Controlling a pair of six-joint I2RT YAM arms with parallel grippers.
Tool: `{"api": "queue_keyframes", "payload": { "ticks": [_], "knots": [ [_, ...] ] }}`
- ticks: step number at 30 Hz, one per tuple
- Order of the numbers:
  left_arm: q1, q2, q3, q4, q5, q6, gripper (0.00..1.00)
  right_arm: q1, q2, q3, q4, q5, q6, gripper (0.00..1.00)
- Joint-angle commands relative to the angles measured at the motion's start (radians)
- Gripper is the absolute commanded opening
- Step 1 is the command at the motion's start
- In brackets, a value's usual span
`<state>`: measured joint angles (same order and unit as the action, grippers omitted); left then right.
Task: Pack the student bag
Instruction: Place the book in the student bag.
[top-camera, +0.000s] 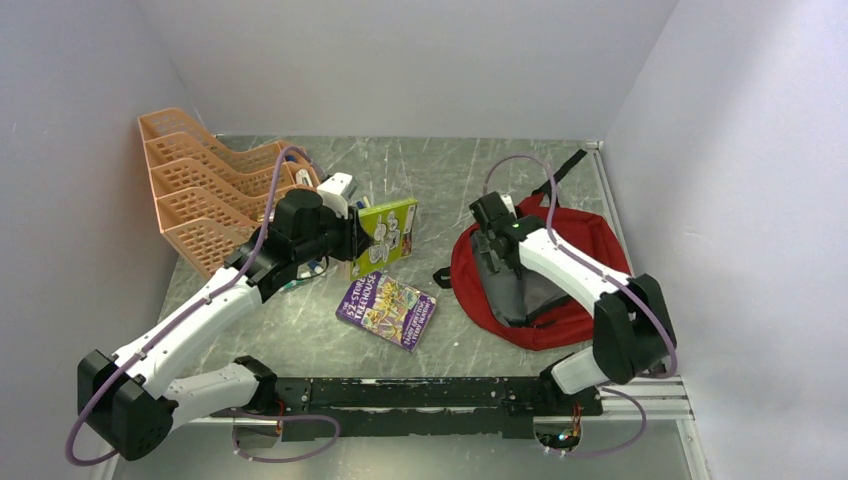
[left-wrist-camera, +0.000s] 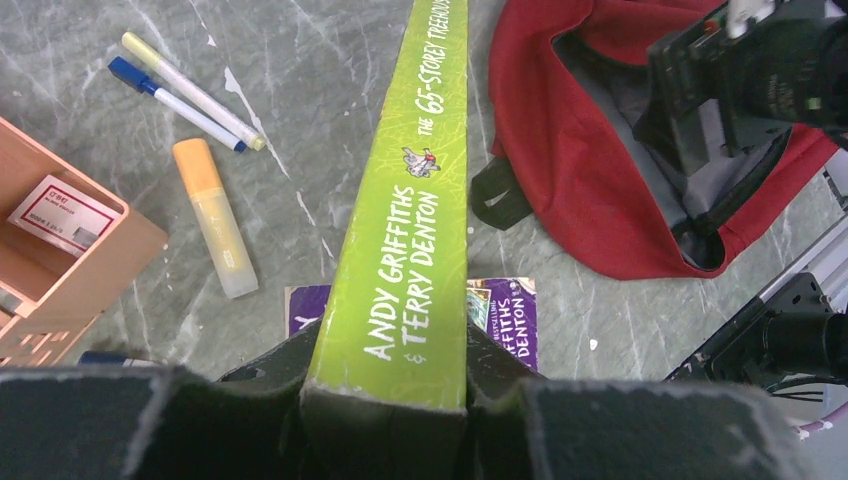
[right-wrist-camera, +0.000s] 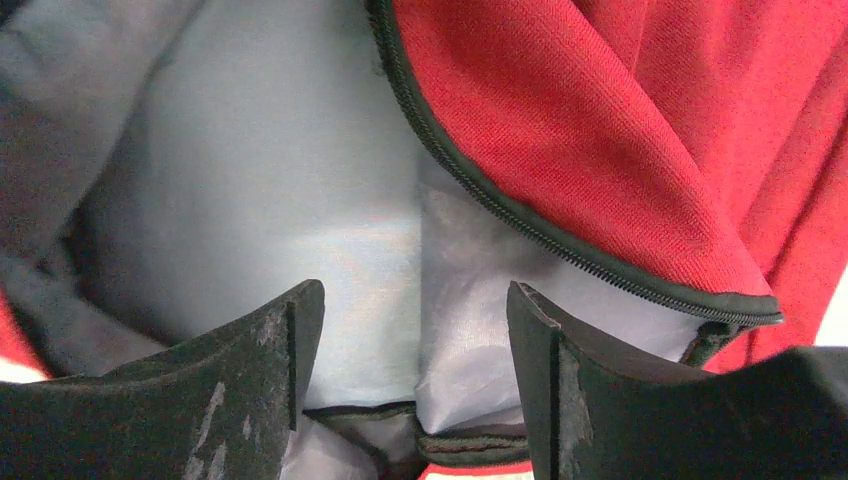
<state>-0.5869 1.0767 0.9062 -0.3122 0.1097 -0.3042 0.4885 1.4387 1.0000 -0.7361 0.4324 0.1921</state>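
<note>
Left fingers (left-wrist-camera: 265, 375): clamped on one end of the green book (left-wrist-camera: 415, 210), held on edge above the counter (top-camera: 460, 180).
Right fingers (right-wrist-camera: 250, 370): apart and empty, at the bag's mouth over the grey lining.
Student bag (top-camera: 468, 275): lies on the counter's right side, unzipped, with red fabric drooping over part of the opening.
Advice: probably hold the drooping fabric back, then slide the book in narrow edge first, clear of the zip.

The bag (top-camera: 585, 222) is red with pale grey lining and a black zip edge. The green book (left-wrist-camera: 410, 220) has a lime spine lettered in white, the purple book (top-camera: 387, 309) a busy many-coloured cover, and the rack (top-camera: 190, 190) is a peach-orange lattice. The surface (top-camera: 440, 180) is grey-green, marbled with white veins; the highlighter (left-wrist-camera: 214, 217) is orange, and the yellow-capped pen (left-wrist-camera: 190, 88) and blue-capped pen (left-wrist-camera: 172, 102) have white barrels.
</note>
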Motion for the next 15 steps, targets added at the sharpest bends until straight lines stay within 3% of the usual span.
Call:
{"api": "queue_keyframes", "payload": {
  "ticks": [1, 9, 15],
  "knots": [
    [-0.002, -0.024, 0.044, 0.067, 0.032, -0.019, 0.05, 0.035, 0.084, -0.002, -0.03, 0.189, 0.013, 0.71],
    [-0.002, -0.051, 0.034, 0.053, 0.031, -0.018, 0.05, 0.081, 0.292, 0.036, -0.086, 0.421, 0.024, 0.77],
    [-0.002, -0.063, 0.029, 0.049, 0.029, -0.019, 0.05, 0.081, 0.39, 0.029, -0.074, 0.511, 0.026, 0.76]
  ]
}}
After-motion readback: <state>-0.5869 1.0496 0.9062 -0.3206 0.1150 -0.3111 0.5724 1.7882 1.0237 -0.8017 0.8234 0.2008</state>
